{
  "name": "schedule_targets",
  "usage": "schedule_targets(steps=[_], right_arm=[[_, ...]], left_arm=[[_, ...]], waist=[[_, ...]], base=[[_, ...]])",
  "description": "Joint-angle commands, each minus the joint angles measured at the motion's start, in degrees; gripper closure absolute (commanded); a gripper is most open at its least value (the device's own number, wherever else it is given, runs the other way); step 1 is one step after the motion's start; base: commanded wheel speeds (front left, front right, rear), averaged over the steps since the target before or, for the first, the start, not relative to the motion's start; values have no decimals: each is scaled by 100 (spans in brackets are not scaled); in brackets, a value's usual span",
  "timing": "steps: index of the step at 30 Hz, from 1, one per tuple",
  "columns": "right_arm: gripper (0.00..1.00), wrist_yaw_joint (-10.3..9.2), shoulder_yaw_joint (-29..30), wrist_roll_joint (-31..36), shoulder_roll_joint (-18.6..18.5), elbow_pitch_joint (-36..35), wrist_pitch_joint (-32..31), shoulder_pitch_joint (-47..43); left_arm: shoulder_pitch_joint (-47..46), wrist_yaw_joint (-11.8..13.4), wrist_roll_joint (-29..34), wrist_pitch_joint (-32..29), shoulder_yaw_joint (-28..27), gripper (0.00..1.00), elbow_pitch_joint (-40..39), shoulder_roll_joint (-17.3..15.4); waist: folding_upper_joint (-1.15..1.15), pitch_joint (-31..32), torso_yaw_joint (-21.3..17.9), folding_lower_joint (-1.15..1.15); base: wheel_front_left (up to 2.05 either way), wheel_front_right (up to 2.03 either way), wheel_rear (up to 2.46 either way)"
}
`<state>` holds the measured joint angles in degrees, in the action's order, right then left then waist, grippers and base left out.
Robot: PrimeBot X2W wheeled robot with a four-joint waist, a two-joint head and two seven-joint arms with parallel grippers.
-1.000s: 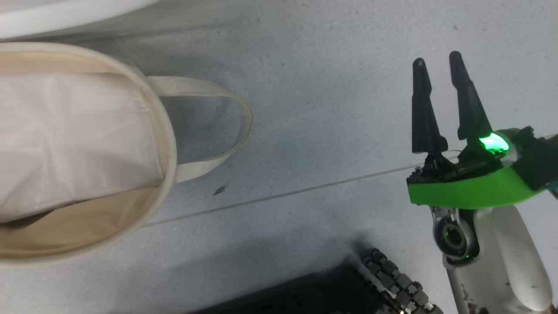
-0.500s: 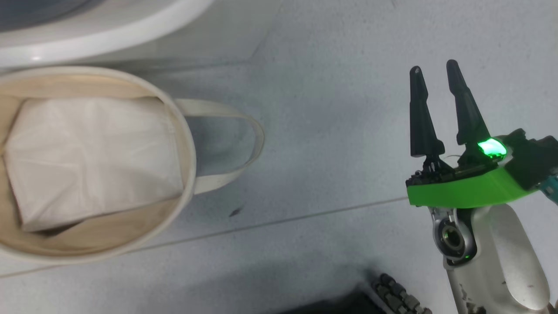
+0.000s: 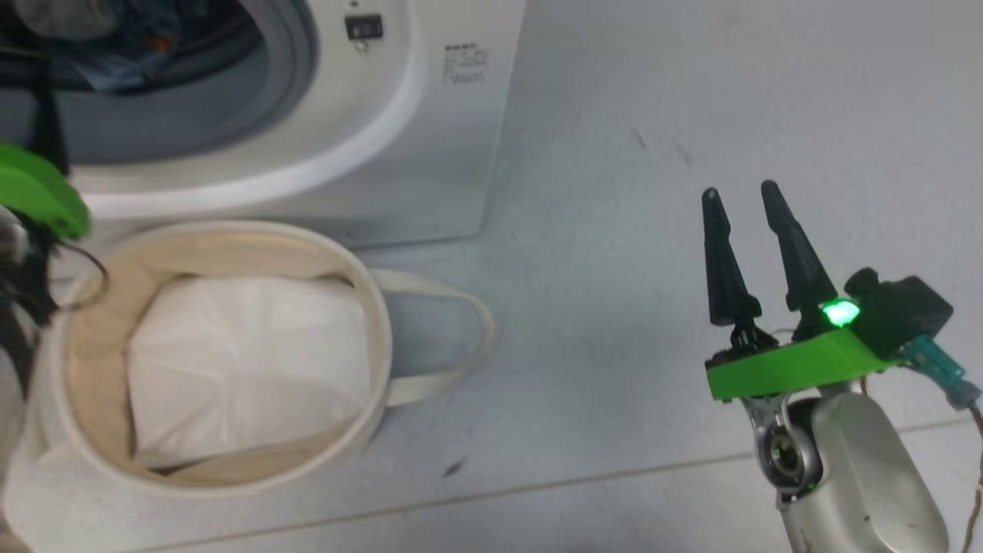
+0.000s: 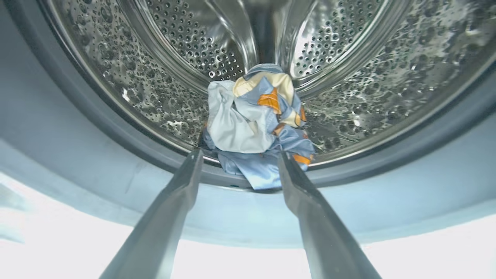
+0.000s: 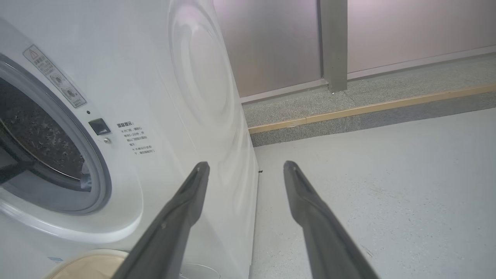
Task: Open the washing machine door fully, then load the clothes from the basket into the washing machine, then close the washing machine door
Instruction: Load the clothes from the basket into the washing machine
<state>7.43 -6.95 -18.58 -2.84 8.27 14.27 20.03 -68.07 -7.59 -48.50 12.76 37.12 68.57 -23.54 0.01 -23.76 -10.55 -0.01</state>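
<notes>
Both fingers of my left gripper [image 4: 240, 168] are spread wide and released. In the left wrist view they rise from the bottom edge toward the drum [image 4: 348, 97], and the clothes [image 4: 255, 124] lie bunched at mid-frame just past the tips, on the drum's front lip and spilling onto the grey ring [image 4: 387, 155]. I cannot tell whether a tip touches the cloth, but nothing is pinched. The right gripper [image 3: 739, 192] is also slack and empty, its fingers parted and pointing up the frame over bare floor [image 3: 653, 115] at the right of the head view. What has changed over the last second is my head camera: it has tilted up from the basket [image 3: 384, 330] and floor, so the washer [image 3: 430, 153] now takes the upper left, with its mouth open. The basket itself has not moved; it sits at lower left, right against the washer's front, holding the same plain white sheet [image 3: 246, 361] and no patterned garment. The right arm has risen a little, forearm at lower right, well clear of the washer. I judge loading done, with the left arm to be drawn out and the door closed.
</notes>
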Motion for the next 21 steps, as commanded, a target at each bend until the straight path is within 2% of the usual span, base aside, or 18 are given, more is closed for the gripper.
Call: schedule_targets(steps=[1,7,10,21], right_arm=[[0,6,-91,45,-4,-140,25,-182],[0,6,110,104,-4,-45,-134,-474],[0,6,161,97,-4,-65,-216,-622],[0,6,367,33,-4,-281,-437,-1139]], left_arm=[[-48,10,-21,68,-91,0,-125,-238],[924,10,-195,185,83,0,-763,-160],[1340,20,-317,212,-30,0,-1066,-216],[3606,675,-63,223,-1054,0,-3612,-648]], waist=[[-1,398,154,1],[-1,1045,397,1],[-1,1317,495,1],[-1,1902,775,1]], base=[[0,0,0],[0,0,0],[0,0,0],[0,0,0]])
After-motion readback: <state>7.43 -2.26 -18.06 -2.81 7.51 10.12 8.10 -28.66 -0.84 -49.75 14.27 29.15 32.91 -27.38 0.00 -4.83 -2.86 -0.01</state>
